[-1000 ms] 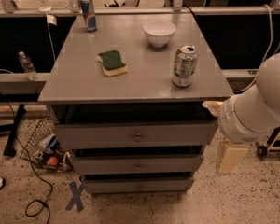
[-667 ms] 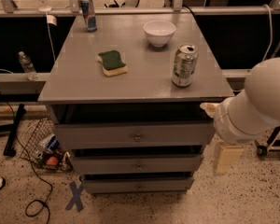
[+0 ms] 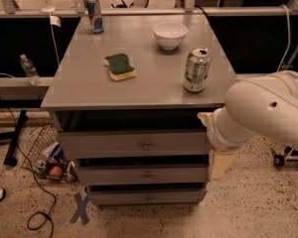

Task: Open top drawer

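Arm (image 3: 268,108) nearer, gripper (image 3: 220,162) half-hidden beside top drawer (image 3: 134,144)

The gripper (image 3: 212,133) is sitting against the right end of the top drawer (image 3: 114,144), just under the worktop (image 3: 89,90) lip. The bulky white arm (image 3: 268,110) is filling the room to its right. The floor (image 3: 154,219) before the drawer's knob (image 3: 147,146) is lying open. A wire basket (image 3: 39,143) and cables (image 3: 35,202) are crowding the low left side.

A robot lab: speckled floor (image 3: 258,207), loose cables (image 3: 53,202), taped X (image 3: 81,208), jaws beside the cabinet (image 3: 139,83).
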Action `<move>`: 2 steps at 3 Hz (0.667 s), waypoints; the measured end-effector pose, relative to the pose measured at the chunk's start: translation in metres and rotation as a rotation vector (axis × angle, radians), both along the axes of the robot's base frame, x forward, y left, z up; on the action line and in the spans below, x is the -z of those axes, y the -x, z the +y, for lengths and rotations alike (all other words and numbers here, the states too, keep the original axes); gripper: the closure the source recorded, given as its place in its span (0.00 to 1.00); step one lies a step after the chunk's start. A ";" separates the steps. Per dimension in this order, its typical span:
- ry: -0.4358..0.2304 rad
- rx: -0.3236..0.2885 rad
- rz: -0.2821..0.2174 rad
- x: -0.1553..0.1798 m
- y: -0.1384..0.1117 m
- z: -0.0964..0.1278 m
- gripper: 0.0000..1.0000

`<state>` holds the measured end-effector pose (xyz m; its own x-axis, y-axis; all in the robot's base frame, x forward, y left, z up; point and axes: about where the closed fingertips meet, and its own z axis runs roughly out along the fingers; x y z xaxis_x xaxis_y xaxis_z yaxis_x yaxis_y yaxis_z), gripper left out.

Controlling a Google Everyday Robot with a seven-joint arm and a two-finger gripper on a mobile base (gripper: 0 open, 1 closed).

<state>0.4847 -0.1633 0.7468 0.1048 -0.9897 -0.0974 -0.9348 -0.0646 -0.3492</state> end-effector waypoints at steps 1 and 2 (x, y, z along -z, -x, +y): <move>-0.025 -0.010 0.010 0.021 -0.015 0.010 0.00; -0.050 -0.009 0.023 0.043 -0.024 0.018 0.00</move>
<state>0.5086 -0.1450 0.7034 0.1105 -0.9826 -0.1493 -0.9422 -0.0558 -0.3304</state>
